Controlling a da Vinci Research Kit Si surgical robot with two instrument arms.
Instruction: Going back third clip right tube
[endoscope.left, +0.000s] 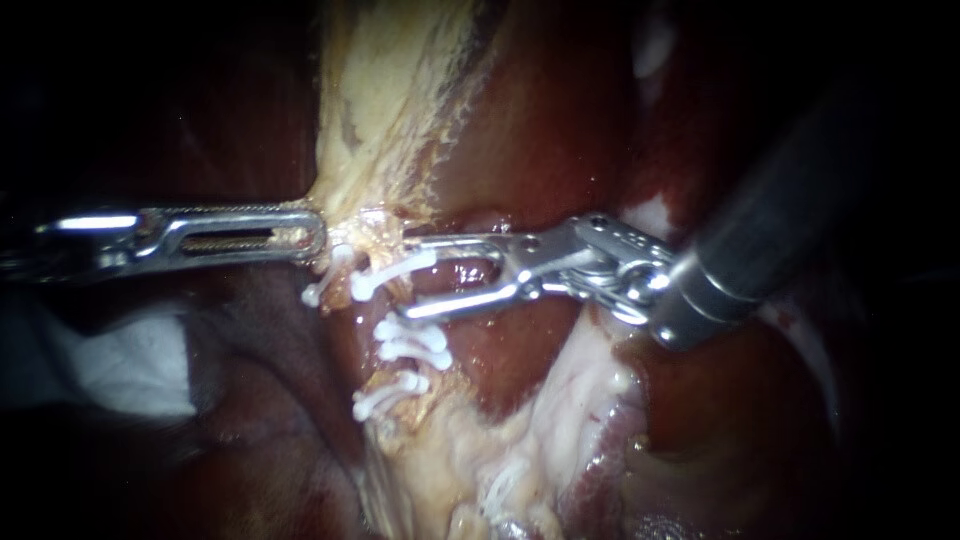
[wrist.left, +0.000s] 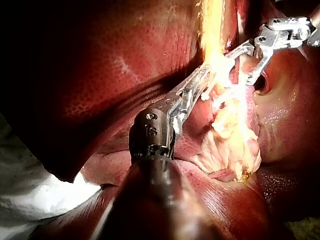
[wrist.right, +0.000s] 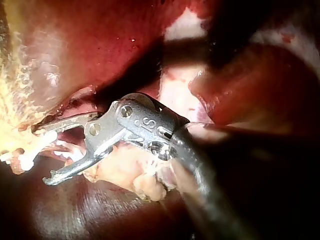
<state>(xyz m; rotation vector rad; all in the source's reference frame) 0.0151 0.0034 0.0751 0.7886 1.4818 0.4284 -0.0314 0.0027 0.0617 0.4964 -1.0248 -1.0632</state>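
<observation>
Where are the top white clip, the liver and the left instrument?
top clip (endoscope.left: 393, 273), endoscope view, its middle.
liver (wrist.left: 100, 65), left wrist view, bare surface.
left instrument (endoscope.left: 308, 236), endoscope view, its tip.

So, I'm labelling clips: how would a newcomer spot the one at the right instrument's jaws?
Follow the pale yellow tissue strip down the middle to its narrow end. A white clip lies slanted between the right instrument's open jaws; the other clips sit below or left of them.

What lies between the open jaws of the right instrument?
A white clip lies between the right instrument's open jaws, near their tips, with red tissue behind it. The endoscope view shows this.
</observation>
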